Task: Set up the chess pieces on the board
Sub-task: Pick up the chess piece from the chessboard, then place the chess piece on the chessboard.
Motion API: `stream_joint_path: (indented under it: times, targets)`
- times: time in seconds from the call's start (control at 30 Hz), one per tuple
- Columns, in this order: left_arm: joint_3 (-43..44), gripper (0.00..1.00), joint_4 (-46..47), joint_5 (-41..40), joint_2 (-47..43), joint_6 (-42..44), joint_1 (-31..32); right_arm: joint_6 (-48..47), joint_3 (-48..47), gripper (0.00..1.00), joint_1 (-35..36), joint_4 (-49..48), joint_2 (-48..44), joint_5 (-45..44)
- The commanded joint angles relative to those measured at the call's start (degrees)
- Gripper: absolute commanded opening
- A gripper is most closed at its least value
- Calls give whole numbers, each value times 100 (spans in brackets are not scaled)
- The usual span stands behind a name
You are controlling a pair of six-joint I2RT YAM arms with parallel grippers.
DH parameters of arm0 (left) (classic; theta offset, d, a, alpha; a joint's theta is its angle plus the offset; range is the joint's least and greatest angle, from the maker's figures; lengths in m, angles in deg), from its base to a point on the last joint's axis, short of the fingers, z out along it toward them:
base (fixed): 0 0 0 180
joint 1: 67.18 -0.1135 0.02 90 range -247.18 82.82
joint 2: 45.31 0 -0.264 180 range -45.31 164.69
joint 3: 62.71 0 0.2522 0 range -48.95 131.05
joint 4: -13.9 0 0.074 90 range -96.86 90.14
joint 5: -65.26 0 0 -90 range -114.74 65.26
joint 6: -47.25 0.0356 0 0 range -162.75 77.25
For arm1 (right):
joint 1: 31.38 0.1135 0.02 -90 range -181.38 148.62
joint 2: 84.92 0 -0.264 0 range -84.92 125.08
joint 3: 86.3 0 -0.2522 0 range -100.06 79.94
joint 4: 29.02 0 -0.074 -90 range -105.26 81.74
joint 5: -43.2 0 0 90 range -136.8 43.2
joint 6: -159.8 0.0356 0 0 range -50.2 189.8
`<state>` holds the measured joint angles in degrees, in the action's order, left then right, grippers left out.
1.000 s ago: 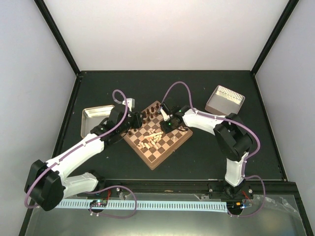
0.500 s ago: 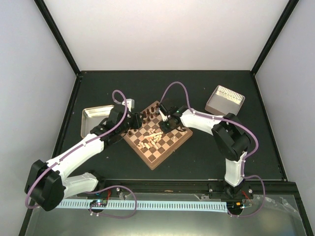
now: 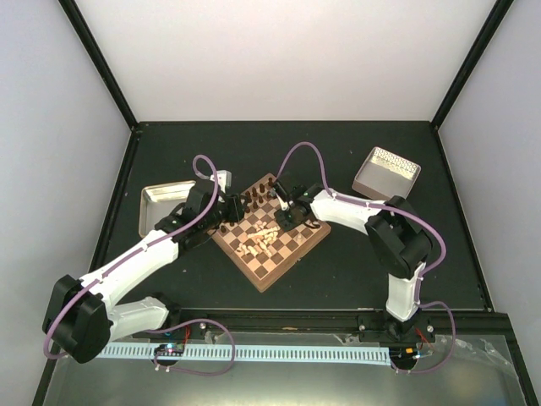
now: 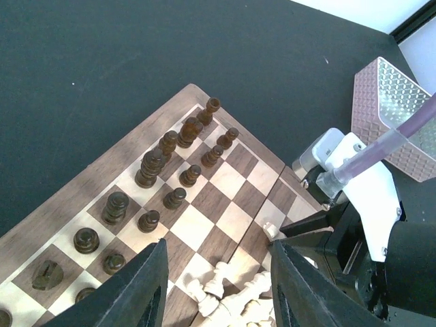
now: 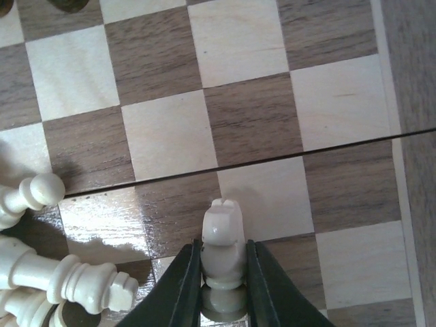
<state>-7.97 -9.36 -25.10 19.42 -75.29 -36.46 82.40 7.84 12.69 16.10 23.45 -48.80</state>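
A: Right gripper [image 5: 223, 248], state of the fingers [image 5: 182, 286]?

B: Clenched on one pale cream turned wooden chess piece with a notched top [image 5: 223, 228], pads against its lower body on both sides. The piece is tipped, head pointing out past the fingertips, over the square wooden chessboard of dark and light squares [image 5: 238, 41], just on the gripper's side of the fold seam. Whether it touches the board, I cannot tell.

A: Left gripper [image 4: 218, 244]?

B: Jaws apart, nothing between them. It hangs over the board near the heap of cream chessmen [image 5: 61, 286].

A: Risks?

B: Judgement only. The grip is low on a rounded body, so the piece may twist or slip. Let go before the foot sits flat, it likely topples. The heap lies just beside one finger, so a sideways move could scatter it. Both wrists work close together, so contact between them is possible.

A: Counts?

B: One piece held. Dark brown chessmen [image 4: 168, 144]: fifteen visible in two rows along one edge, eight outer and seven inner. More may be hidden behind a finger. Heap: tangled, not countable. One board, one shallow metal tray [image 3: 156, 200], one pinkish rectangular bin [image 3: 387, 173].
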Motion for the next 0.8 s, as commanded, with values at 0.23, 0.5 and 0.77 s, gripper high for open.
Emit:
stream_joint_path:
  times: [0.23,0.5,0.77]
  targets:
    - [-24,50,224,676,-57,-300,-187,-495,860,10,41,-1293,-852,-162]
    - [325,61,779,3034,185,-407,-365,-856,2158,11,66,-3080,-2630,907]
    - [705,63,1060,4355,620,-889,-359,-1093,2831,12,223,-3783,-3460,1193]
